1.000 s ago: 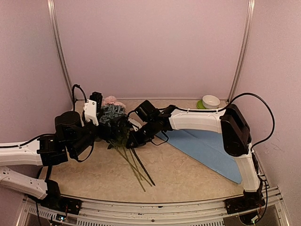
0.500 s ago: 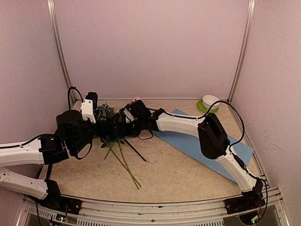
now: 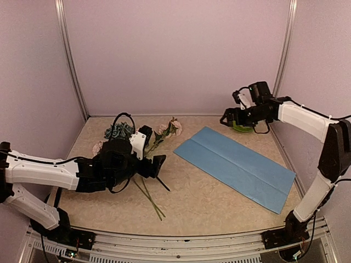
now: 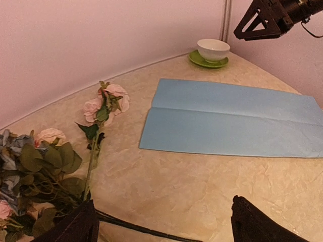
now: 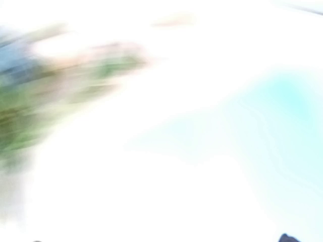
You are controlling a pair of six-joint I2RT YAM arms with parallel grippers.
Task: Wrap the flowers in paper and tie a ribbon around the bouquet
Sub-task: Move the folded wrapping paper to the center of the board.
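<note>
Gripping state, left: we see the left gripper point(image 4: 162, 218) spread wide with nothing between its jaws, well above the table point(image 4: 166, 176).
Flowers from jaws: the flowers point(image 4: 45, 161) lie just left of those jaws, blooms toward the far-left wall and thin stems running toward the near edge.
Black strand: a thin dark line point(image 4: 136, 228) crosses below the jaws; we cannot tell if it is ribbon or stem.
Paper: the paper point(image 4: 237, 121) lies flat ahead and to the right, apart from the flowers, with its long axis far-left to near-right.
Right gripper: the right gripper point(image 3: 231, 117) is raised above the bowl point(image 4: 213, 49) and looks spread and empty.
Nearer arm: we judge left for the flowers, right for the paper.
Materials: floppy fabric blooms, wiry stems, a thin creased sheet, a smooth marbled tabletop.
</note>
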